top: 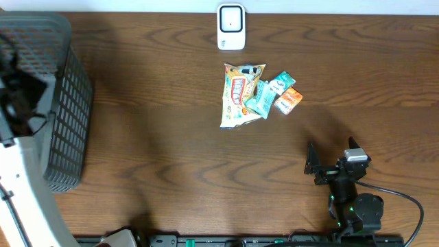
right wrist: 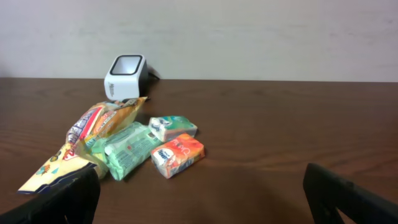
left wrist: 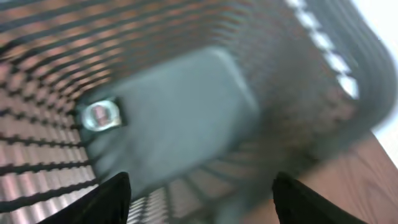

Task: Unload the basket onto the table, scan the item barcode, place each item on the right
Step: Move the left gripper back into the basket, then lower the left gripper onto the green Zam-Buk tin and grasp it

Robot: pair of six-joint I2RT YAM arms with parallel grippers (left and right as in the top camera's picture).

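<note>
On the bench [top: 151, 158], the basket [top: 68, 110] sits at nine o'clock; your left claw [left wrist: 200, 190] hangs open over it. The snack bag [top: 240, 92] lies at centre, the scanner [top: 231, 27] at twelve. Take the bag by one edge with the open right claw [right wrist: 202, 196] and face its barcode to the scanner.

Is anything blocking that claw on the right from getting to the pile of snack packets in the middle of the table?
Nothing visible does. Only bare brown wooden table lies between the open right gripper and the pile of packets. The small orange packet sits nearest it.
</note>
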